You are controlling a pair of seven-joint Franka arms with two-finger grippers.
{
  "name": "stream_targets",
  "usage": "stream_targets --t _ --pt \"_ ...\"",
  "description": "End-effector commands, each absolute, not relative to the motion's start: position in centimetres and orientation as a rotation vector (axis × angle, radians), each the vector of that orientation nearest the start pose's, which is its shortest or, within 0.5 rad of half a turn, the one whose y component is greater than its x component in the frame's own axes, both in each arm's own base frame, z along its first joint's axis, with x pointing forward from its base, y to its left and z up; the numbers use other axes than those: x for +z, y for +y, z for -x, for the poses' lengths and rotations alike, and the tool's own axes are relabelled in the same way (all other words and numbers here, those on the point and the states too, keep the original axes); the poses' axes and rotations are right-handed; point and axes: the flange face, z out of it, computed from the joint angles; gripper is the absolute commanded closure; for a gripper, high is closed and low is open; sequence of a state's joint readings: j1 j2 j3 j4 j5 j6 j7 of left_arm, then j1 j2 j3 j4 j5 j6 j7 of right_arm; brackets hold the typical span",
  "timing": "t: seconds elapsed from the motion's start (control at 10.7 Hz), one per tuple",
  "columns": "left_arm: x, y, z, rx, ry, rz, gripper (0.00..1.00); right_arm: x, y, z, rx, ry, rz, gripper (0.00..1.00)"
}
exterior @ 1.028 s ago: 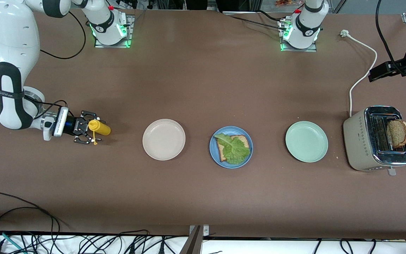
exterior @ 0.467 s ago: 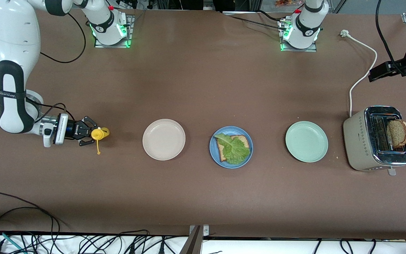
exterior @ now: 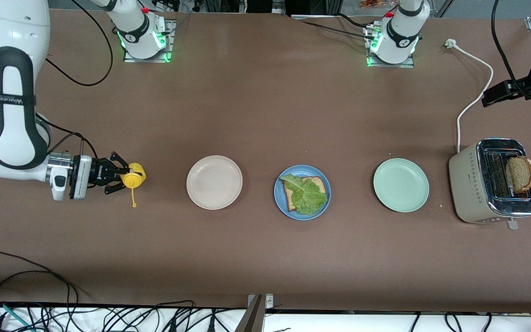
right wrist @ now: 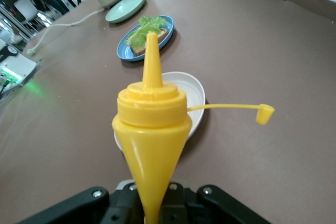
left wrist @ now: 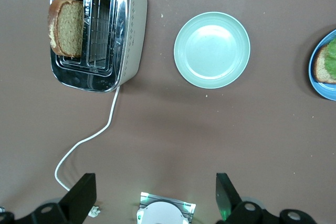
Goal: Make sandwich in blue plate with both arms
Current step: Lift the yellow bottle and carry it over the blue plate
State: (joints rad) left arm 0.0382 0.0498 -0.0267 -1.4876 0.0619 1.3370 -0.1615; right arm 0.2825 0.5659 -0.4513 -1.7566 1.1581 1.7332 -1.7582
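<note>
The blue plate [exterior: 277, 197] lies mid-table and carries one brown bread slice [exterior: 317, 183] with a green lettuce leaf [exterior: 308, 196] on top. A second bread slice [exterior: 521, 174] stands in the toaster [exterior: 468, 184]. My right gripper [exterior: 119, 177] is shut on the base end of a yellow squeeze bottle [exterior: 132, 180], at the right arm's end of the table. The bottle's nozzle [right wrist: 152, 59] points up, and its cap [right wrist: 264, 114] dangles on a tether. My left gripper [left wrist: 155, 200] is open and empty, high over the table between the left arm's base and the toaster.
A cream-white plate [exterior: 214, 182] lies between the bottle and the blue plate. A mint-green plate [exterior: 401, 185] sits between the blue plate and the toaster. The toaster's white cord [exterior: 476, 99] runs toward the left arm's base. Cables hang along the table's front edge.
My right gripper has closed on the yellow bottle, which lay lengthwise between its open fingers, and turned it so the nozzle points up. The left arm has not moved.
</note>
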Motion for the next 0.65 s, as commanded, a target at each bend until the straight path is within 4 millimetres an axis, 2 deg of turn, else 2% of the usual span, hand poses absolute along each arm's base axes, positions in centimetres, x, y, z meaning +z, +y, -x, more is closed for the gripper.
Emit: stream_targets --t 0.0,0.09,0.19,0.37,0.56 --pt "62.4 1.6 -54.5 0.297 -0.276 3.027 0.0 35.6 6.1 -67.0 -0.413 -1.279 2.134 0.96" --pt "62.4 1.6 -54.5 0.297 -0.278 3.027 0.0 38.2 8.5 -67.9 -0.367 -1.296 2.202 0.96" --pt "62.4 1.6 -54.5 0.297 -0.278 3.027 0.0 41.0 12.5 -68.6 -0.317 -1.335 2.294 0.96" --pt "62.4 1.6 -54.5 0.297 -0.28 3.027 0.0 44.3 20.7 -68.1 -0.258 -1.372 2.464 0.95" --pt "62.4 1.6 -54.5 0.297 -0.28 3.027 0.0 44.7 28.4 -65.9 -0.236 -1.439 2.597 0.95"
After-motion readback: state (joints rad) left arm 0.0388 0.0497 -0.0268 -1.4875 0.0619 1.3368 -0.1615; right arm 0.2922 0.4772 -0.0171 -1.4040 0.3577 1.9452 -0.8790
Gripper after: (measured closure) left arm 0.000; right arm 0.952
